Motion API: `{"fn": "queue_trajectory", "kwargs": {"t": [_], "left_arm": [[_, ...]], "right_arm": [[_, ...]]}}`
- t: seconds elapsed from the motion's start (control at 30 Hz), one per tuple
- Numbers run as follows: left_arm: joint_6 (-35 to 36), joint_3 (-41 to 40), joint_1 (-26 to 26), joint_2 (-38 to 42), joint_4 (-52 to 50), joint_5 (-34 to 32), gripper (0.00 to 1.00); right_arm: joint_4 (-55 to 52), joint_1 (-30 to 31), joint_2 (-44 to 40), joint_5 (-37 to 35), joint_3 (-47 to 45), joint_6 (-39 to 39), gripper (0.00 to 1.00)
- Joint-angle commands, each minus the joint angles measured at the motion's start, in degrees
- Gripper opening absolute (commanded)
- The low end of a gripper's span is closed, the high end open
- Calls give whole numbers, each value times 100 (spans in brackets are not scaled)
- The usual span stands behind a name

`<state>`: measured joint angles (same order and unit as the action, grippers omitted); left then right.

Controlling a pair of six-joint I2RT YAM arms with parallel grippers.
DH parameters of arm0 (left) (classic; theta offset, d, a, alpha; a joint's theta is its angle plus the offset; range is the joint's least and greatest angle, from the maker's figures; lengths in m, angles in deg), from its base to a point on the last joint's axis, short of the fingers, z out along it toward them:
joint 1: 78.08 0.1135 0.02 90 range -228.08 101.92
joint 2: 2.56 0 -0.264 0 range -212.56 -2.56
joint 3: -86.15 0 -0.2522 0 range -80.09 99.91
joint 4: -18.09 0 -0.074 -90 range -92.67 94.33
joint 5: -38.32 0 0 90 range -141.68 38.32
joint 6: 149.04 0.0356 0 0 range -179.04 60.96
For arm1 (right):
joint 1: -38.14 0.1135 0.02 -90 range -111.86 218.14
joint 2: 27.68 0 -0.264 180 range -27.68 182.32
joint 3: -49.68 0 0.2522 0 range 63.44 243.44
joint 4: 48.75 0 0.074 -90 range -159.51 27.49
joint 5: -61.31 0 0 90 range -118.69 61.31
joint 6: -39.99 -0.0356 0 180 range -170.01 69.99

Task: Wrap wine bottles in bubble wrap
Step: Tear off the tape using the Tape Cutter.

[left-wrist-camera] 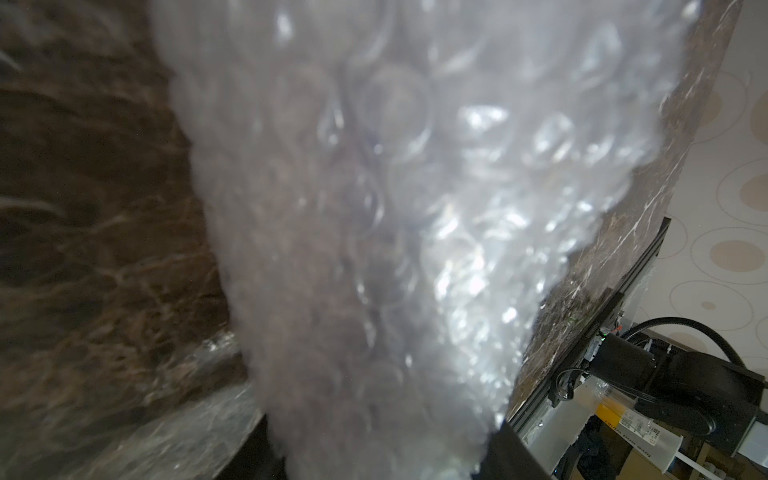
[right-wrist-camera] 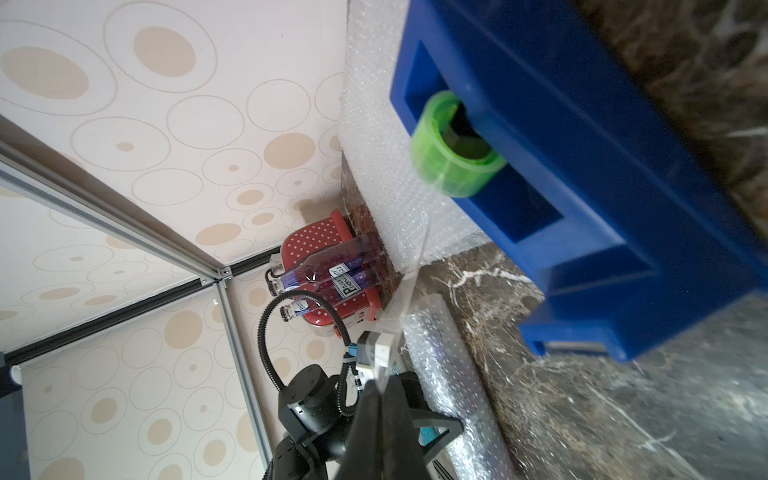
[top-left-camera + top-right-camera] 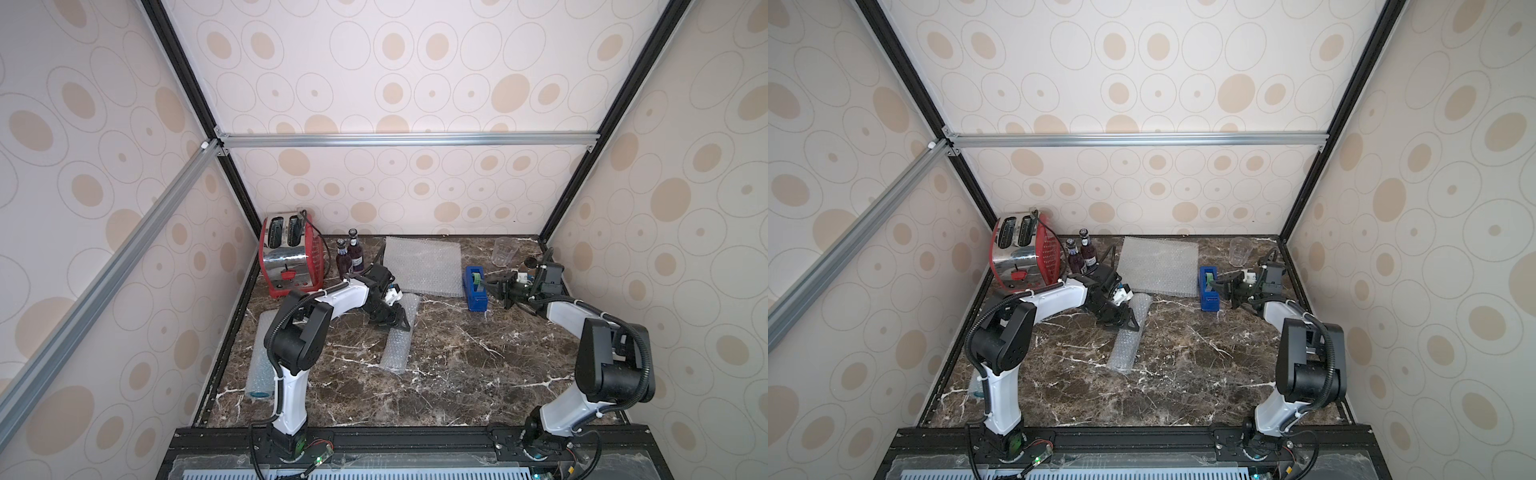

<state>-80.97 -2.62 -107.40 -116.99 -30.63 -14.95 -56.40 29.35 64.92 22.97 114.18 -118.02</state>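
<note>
Left pincer [image 3: 392,320] clamps bubble-wrap roll [image 3: 397,353], bench [image 3: 457,365] centre. Right pincer [image 3: 492,287] pressed together, pinching tape strip [image 2: 415,266] at blue dispenser [image 3: 476,291], 2 o'clock. Second roll [image 3: 259,365] at 8 o'clock, looks done. Two purple bottles [image 3: 349,257] bare, 11 o'clock. Spare sheet [image 3: 424,266] at 12.

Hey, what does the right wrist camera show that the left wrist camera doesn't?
Only the right wrist: the blue tape dispenser with its green roll, a clear tape strip running to the right claw, two purple bottles by the red toaster, and the flat bubble wrap sheet. Only the left wrist: clutter below the table's front edge. Both: the rolled bubble wrap, the marble table and the dotted wall.
</note>
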Motion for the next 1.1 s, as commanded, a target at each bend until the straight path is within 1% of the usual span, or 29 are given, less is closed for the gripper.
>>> {"fn": "queue_trajectory", "kwargs": {"t": [0.0,0.2,0.43,0.53,0.67,0.87,0.97,1.07], "left_arm": [[129,-187,-154,-277,-320,-361,47],[150,-149,-164,-255,-369,-397,47],[167,-194,-170,-220,-365,-435,47],[170,-242,-170,-244,-315,-451,47],[189,-200,-169,-219,-363,-471,47],[198,-134,-170,-265,-417,-487,47],[163,-249,-169,-263,-311,-447,47],[198,-173,-170,-275,-389,-500,47]], "right_arm": [[-536,-57,-324,163,-39,408,0],[-1192,-190,-486,328,-300,1012,0],[-2430,-493,-206,403,-303,2319,0],[-3403,-585,-119,230,-143,3212,0],[-3981,-672,27,-102,-130,3804,0],[-4084,-670,256,-822,-188,4102,0],[-4192,-667,324,-1200,-137,4260,0],[-4187,-667,316,-1433,-222,4301,0]]}}
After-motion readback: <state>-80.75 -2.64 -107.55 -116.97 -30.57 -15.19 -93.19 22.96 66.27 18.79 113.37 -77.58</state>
